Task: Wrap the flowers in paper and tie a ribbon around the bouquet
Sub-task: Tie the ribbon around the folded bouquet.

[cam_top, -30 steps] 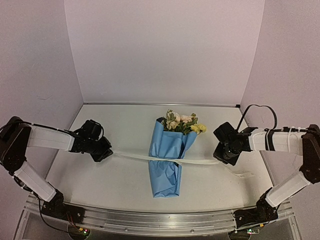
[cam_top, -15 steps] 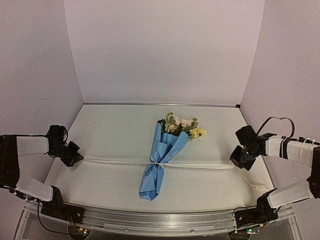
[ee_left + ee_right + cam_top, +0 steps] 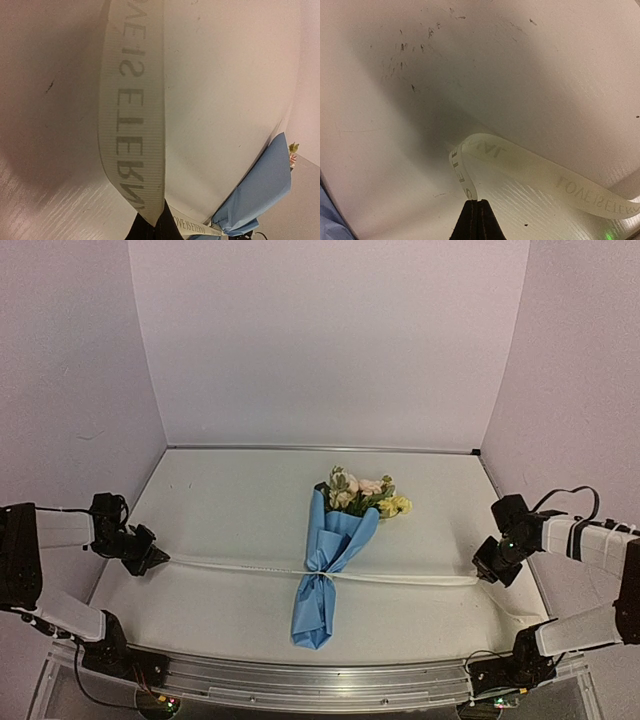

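The flowers [image 3: 362,490] lie mid-table, pink, cream and yellow blooms pointing to the back, wrapped in the blue paper [image 3: 326,560], which is pinched into a narrow waist. The off-white ribbon [image 3: 240,565] runs taut across that waist from side to side. My left gripper [image 3: 152,562] is at the far left, shut on the ribbon [image 3: 132,125], whose printed band rises from the black fingers [image 3: 150,231]. My right gripper [image 3: 488,573] is at the far right, shut on the ribbon [image 3: 470,180]; a loose tail [image 3: 570,192] loops away. Blue paper [image 3: 260,190] shows at the left wrist view's edge.
White walls close the table at the back and both sides. A metal rail [image 3: 320,680] runs along the near edge between the arm bases. A slack end of ribbon [image 3: 510,608] trails on the table toward the right base.
Both grippers moved outward, away from each other, pulling the ribbon taut. The paper cinched from a loose wide wrap into a tight waist, and the bouquet's lower end swung slightly left.
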Controlling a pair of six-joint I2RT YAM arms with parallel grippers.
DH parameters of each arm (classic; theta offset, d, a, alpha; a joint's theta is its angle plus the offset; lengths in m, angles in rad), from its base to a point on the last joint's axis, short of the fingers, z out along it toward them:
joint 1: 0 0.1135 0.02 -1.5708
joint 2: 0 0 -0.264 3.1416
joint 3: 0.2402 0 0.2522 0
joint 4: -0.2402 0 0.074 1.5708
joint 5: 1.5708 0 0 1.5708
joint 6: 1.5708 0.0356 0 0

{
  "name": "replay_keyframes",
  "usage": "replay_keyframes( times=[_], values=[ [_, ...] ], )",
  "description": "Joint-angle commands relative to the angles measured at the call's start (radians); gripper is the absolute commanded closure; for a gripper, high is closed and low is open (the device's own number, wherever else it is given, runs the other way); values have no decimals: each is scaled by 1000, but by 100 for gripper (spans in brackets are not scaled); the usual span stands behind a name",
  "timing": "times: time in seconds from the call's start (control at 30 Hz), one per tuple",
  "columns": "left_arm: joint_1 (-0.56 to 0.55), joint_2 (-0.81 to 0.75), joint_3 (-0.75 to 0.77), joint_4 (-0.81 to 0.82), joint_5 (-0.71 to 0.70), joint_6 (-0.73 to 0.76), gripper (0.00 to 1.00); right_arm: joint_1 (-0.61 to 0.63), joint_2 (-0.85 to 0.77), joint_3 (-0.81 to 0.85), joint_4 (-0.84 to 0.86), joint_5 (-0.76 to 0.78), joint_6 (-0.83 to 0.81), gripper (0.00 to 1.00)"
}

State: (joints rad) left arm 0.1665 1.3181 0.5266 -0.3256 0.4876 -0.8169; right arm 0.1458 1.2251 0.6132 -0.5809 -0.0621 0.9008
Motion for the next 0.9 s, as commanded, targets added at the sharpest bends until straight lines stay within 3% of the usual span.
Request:
replay_keyframes(
  times=[0.0, 0.2, 0.27, 0.33, 0.43, 0.5, 0.6, 0.73, 0.87],
  values=[
    [44, -2, 44, 64, -231, 92, 100, -70, 43, 64, -130, 253, -70, 100],
    [-9, 54, 95, 27, -222, 110, 100, -34, 31, 87, -127, 195, -73, 100],
    [-20, 64, 115, 29, -210, 112, 96, -13, 19, 99, -143, 198, -81, 99],
    [-32, 70, 149, 9, -213, 129, 87, 13, 3, 110, -154, 201, -92, 81],
    [-58, 53, 199, -21, -234, 159, 58, 75, -31, 135, -180, 223, -121, 51],
    [-93, 30, 227, -30, -246, 190, 46, 142, -56, 156, -186, 246, -161, 37],
    [-215, 22, 291, -27, -212, 248, 39, 250, -69, 179, -110, 192, -256, 29],
    [-418, 93, 375, 19, -70, 330, 37, 413, -18, 214, 46, 82, -419, 26],
    [-615, 213, 492, 1, -32, 452, 36, 501, 101, 282, 98, -3, -491, 25]
  ],
)
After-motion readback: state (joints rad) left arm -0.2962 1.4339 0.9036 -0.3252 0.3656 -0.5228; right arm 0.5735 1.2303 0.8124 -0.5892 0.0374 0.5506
